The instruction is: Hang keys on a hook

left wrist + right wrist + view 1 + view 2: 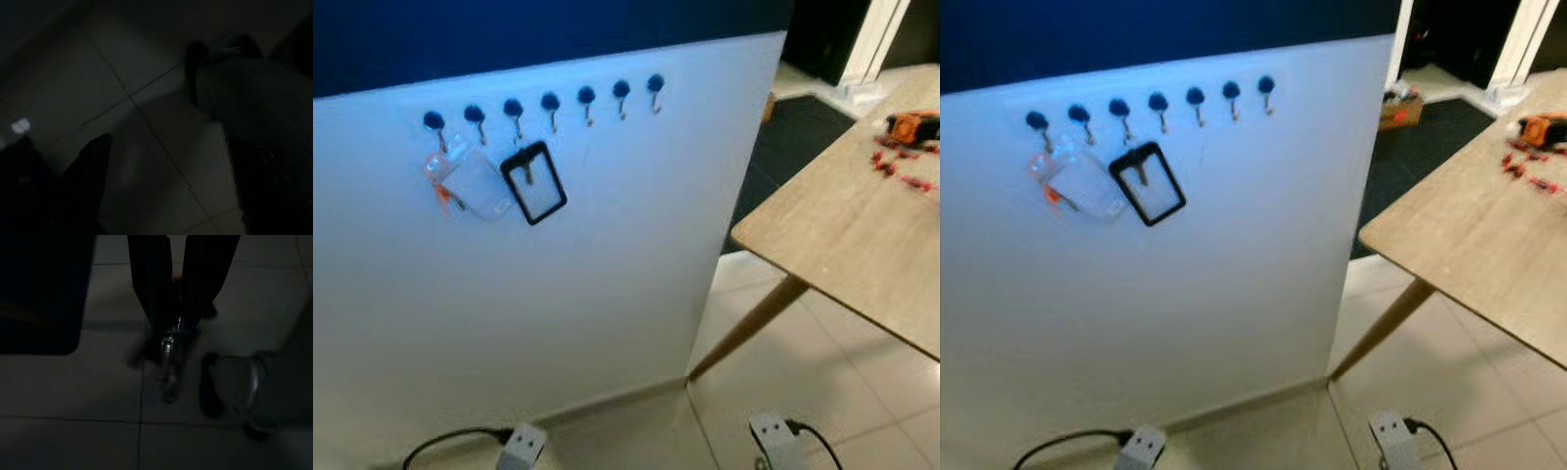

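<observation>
A row of several blue-knobbed hooks [586,98] runs along the top of a white panel [558,294]. A clear badge holder [468,178] with orange trim hangs from the leftmost hooks, and a black-framed badge holder [533,183] hangs beside it. The hooks to the right of them are bare. In the dark right wrist view my right gripper [176,325] hangs low over the tiled floor, shut on a bunch of metal keys [168,364] that dangles below its fingertips. In the left wrist view my left gripper [171,196] hangs open over floor tiles.
A wooden table [842,235] on slanted legs stands to the right of the panel, carrying an orange tool [913,125] and small red parts. Two grey parts [521,446] [771,433] with cables are parts of my own arms. A person's shoe [211,394] is near my right gripper.
</observation>
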{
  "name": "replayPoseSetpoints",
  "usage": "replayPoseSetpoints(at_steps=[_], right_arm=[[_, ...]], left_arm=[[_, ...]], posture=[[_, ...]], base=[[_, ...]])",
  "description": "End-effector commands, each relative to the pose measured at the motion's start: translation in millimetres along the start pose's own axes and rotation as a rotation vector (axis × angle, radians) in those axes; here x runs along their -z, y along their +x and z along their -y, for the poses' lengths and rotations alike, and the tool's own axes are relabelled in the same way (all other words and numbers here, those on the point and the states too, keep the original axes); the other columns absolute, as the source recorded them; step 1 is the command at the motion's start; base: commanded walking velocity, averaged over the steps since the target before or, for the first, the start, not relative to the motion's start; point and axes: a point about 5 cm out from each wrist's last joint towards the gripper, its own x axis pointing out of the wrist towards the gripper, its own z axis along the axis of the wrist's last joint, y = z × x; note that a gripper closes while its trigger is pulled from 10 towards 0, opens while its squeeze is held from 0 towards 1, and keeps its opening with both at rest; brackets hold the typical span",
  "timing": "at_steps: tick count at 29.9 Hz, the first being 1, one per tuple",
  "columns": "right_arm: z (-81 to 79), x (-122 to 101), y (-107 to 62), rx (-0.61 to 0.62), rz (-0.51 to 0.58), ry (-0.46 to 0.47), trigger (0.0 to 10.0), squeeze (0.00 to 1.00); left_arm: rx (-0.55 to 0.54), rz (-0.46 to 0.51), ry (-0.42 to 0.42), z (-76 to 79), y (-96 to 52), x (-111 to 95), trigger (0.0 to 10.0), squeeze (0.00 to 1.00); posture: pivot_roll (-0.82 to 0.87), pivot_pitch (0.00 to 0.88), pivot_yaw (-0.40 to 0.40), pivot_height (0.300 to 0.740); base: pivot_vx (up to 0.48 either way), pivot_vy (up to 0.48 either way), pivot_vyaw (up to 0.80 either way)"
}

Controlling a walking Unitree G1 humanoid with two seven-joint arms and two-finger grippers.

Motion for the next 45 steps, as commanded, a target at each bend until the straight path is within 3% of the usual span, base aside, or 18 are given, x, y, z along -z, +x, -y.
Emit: replayPoseSetpoints(at_steps=[1, 24, 40, 45], right_arm=[[-4.0, -5.8, 0.9, -0.013, 0.022, 0.001, 10.0, 0.00], [-4.7, -5.3, 0.8, -0.019, 0.032, 0.015, 10.0, 0.00], [-4.3, -5.0, 0.8, -0.012, 0.039, 0.025, 10.0, 0.00], [-4.5, -5.3, 0.8, -0.011, 0.041, 0.025, 10.0, 0.00]], left_arm=[[0.030, -0.070, 0.001, 6.8, -0.5, 17.1, 10.0, 0.00], [0.035, -0.082, 0.013, 7.0, -0.7, 18.4, 10.0, 0.00], [0.051, -0.088, 0.026, 8.0, -0.7, 18.8, 10.0, 0.00], [0.058, -0.094, 0.036, 8.1, -0.8, 19.1, 10.0, 0.00]], posture=[[-0.10, 0.048, 0.047, 0.740], [-0.11, 0.053, 0.050, 0.740], [-0.11, 0.057, 0.051, 0.740], [-0.11, 0.058, 0.052, 0.740]], base=[[0.000, 0.000, 0.79], [0.000, 0.000, 0.77], [0.000, 0.000, 0.00], [0.000, -0.472, 0.00]])
